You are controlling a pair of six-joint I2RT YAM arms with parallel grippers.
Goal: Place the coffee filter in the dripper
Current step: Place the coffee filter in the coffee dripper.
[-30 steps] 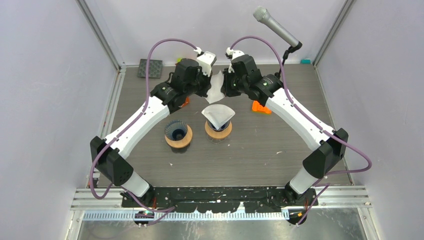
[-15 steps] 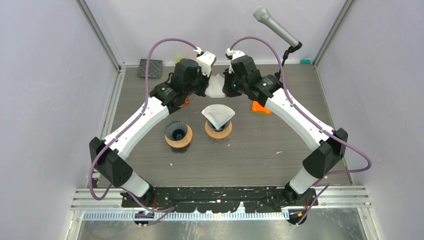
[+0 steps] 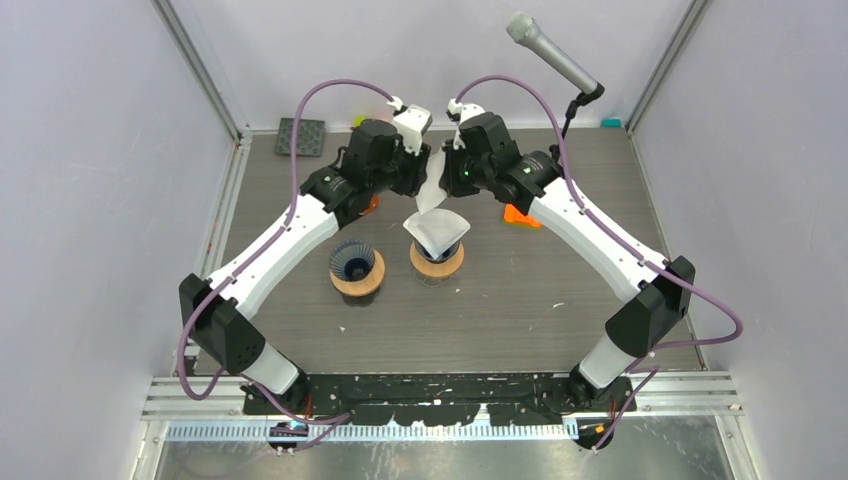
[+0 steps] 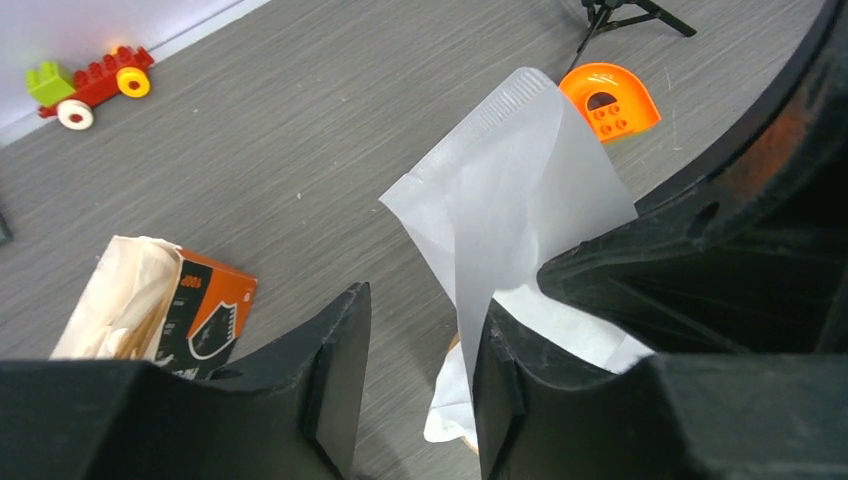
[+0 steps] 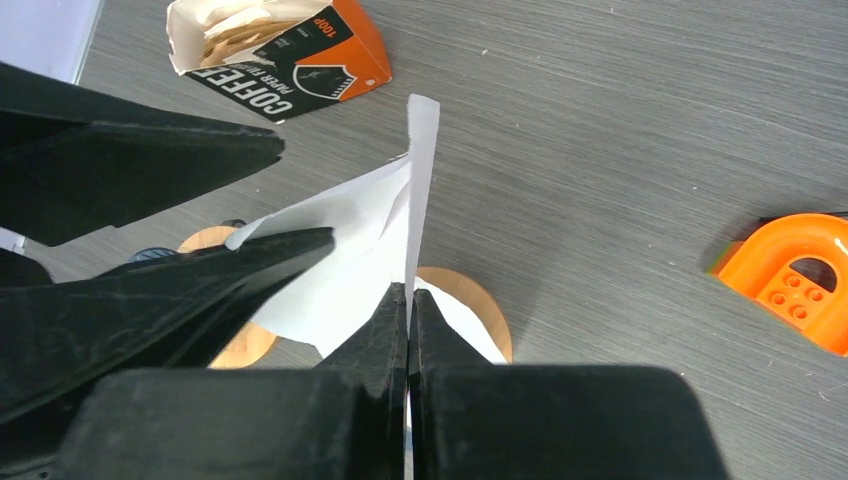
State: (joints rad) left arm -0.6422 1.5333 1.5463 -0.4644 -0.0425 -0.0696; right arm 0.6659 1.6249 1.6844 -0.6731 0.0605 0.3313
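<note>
Right now the right gripper (image 5: 408,292) has its two fingers squeezed shut on the coffee filter (image 5: 345,250). The paper is partly opened into a cone. One straight edge sticks up from the fingers. From above, the filter hangs up and down in the air between the two grippers, over the back part of the table (image 3: 560,270).

The left gripper (image 4: 420,305) has its fingers apart and holds nothing. The filter hangs just beside one of those fingers, and I cannot tell if they touch.

Below the hanging paper, a bit nearer to the arm bases, stands a full dripper (image 3: 436,262) with a white filter already in it. The empty dripper (image 3: 357,262) is dark blue with ribs and sits on a wooden ring. It stands just beside the full one, on the left arm's side.

So from the pinching fingers, the empty dripper lies down, nearer to the bases, and off to the left. The right arm has the paper, but the left arm is the closer one to that dripper. I think the paper has to go across and down, past the full dripper, with its low end first. Because it is only partly opened, it may sit crooked unless it gets opened up more.

The box of coffee filters (image 5: 290,50) lies on the table farther back, well apart from both drippers.
</note>
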